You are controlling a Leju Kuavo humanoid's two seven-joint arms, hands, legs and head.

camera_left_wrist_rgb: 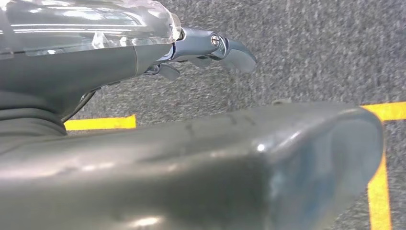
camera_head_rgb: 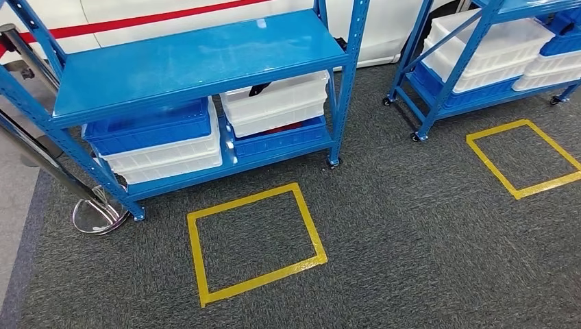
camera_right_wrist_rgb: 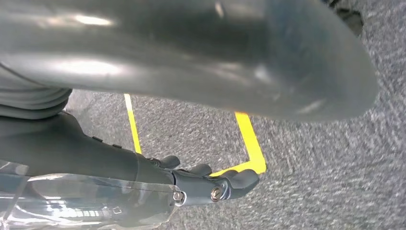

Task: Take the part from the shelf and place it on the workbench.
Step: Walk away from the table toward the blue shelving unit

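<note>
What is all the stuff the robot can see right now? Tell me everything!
Blue metal shelf racks: two, blue, on the carpet; one ahead, one at far right.
Plastic bins: several, white and blue, stacked on the lower shelves.
Yellow tape squares: two, yellow, on the floor before each rack; second.
Grey carpet: one, dark grey, the floor.
Chrome stand base: one, silver, beside the near rack.
Left hand: grey, holds nothing, above carpet.
Right hand: grey, holds nothing, above carpet.

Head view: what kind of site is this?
Probably a warehouse or factory parts-storage area: blue steel shelving on castors, stacked blue and white plastic bins on the lower shelves, and yellow tape squares marking standing spots on grey carpet.
</note>
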